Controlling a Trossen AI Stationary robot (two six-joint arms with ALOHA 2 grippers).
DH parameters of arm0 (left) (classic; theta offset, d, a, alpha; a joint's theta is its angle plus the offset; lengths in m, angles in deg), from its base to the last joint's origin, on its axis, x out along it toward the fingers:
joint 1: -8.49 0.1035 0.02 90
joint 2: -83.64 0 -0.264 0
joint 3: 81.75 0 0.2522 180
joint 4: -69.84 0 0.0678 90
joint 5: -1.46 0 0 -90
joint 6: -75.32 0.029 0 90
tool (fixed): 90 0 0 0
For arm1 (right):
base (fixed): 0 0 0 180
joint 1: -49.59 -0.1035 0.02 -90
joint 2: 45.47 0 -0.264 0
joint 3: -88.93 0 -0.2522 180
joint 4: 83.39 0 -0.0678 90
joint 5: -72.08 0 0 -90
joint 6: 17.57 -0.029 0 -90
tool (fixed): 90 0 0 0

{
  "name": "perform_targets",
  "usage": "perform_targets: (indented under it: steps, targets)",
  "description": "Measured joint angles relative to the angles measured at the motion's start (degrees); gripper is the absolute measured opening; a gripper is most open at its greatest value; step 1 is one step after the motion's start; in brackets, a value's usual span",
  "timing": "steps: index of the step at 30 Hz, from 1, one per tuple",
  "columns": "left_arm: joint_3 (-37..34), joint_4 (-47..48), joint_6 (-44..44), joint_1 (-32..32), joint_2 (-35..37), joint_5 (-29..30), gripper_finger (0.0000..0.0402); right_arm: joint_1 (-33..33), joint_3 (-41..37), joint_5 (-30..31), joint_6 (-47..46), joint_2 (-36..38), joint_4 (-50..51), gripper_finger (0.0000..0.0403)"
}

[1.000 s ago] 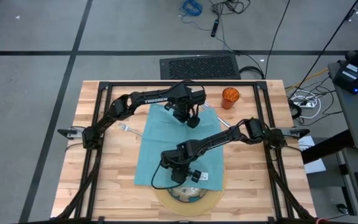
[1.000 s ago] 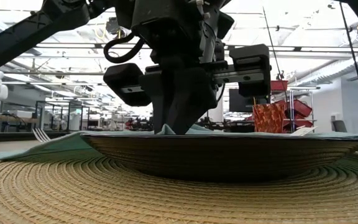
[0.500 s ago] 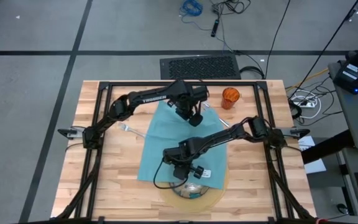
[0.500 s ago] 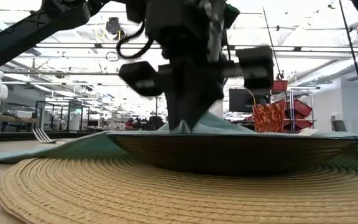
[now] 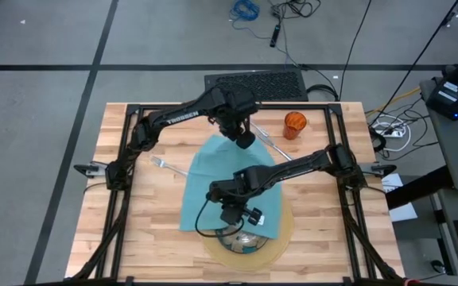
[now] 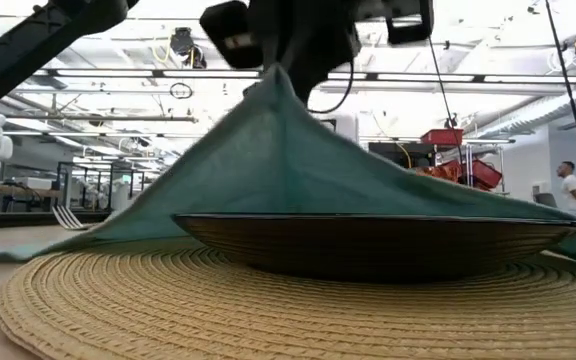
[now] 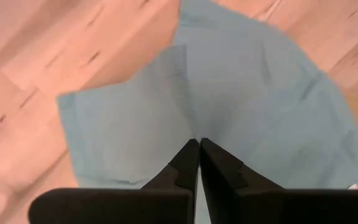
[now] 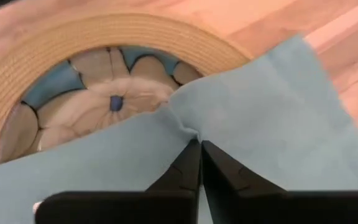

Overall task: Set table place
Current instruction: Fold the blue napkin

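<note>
A: What is the right hand (image 8: 200, 144) doing?

B: Its fingers are pressed together, pinching a fold of the napkin (image 5: 229, 187) just over the plate (image 8: 98, 106). In the low view the cloth rises from the plate to a peak at that hand, like a tent.

A: And the left hand (image 7: 200, 144)?

B: Also pinching the napkin, at the cloth's end away from the plate, fingers pressed together on a small ridge of fabric.

A: How does the napkin lie?

B: It stretches between the two hands. One end drapes over part of the plate, the end away from the plate is held up in the air by the left hand.

A: Where is the plate?

B: On the mat (image 6: 168, 310), near the tabletop's front edge; the plate shows a flower pattern under the cloth's edge.

A: Anything else?

B: A fork (image 5: 164, 164) lies on the tabletop beyond the plate, beside the napkin's left edge. An orange cup (image 5: 294, 124) stands well apart from the plate, near the far rail. A silver utensil (image 5: 273, 145) lies between the cup and the napkin; I cannot tell which kind.
</note>
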Motion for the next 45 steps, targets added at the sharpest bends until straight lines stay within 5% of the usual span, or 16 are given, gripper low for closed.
perform_targets:
  steps: [9,19,31,38,45]
  targets:
    - [0.00,-1.10,1.14,2.30,5.01,0.92,0.0000,-1.05,9.19,2.53,-0.33,0.20,8.00,0.0000]
    - [0.00,-2.25,2.38,5.98,8.16,0.88,0.0000,-5.16,10.12,5.42,0.05,0.26,7.82,0.0000]
    - [-0.07,-14.12,2.77,6.66,8.75,-8.01,0.0000,-5.40,23.40,10.42,0.70,0.30,17.76,0.0000]
    - [0.02,-24.61,2.64,5.15,11.99,-13.17,0.0000,-5.40,24.77,11.11,0.09,0.01,19.93,0.0000]
    - [-0.07,-4.09,5.63,5.33,13.83,2.57,0.0000,-5.26,24.77,4.92,-0.77,-3.43,20.25,0.0000]
